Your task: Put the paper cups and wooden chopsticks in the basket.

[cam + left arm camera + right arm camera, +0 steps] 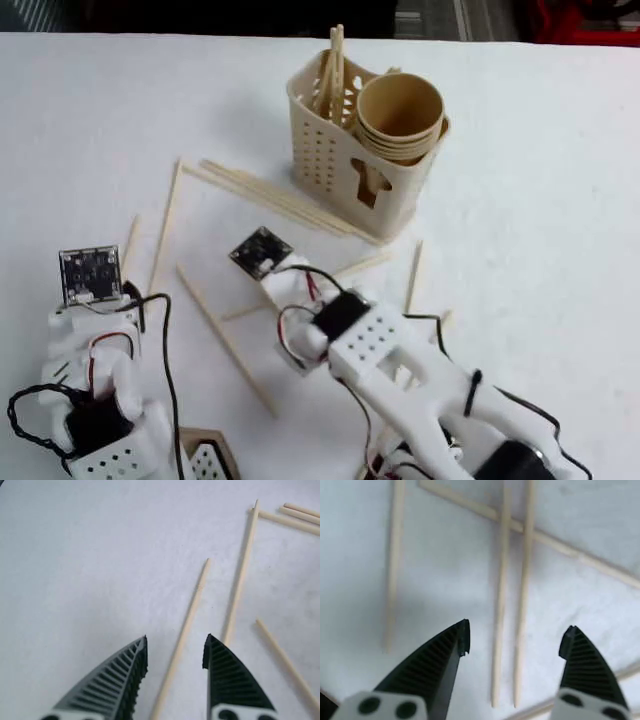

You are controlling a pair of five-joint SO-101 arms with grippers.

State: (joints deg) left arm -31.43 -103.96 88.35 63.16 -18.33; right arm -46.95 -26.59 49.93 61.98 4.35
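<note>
Right claw [517,626]: black ribbed jaws spread wide, gripping nothing. Left claw [176,637]: jaws likewise apart, unloaded.

Surroundings: white table [540,200]. A cream perforated plastic basket [325,160] stands upright at its far side. It holds a stack of tan paper cups [400,112] and several upright wooden sticks [333,60]. Loose pale wooden chopsticks [270,198] lie scattered between basket and arms.

Both arms angle down over the table. A pair of chopsticks [523,605] lies in the gap of the right jaws. A single chopstick [184,630] runs between the left jaws.
</note>
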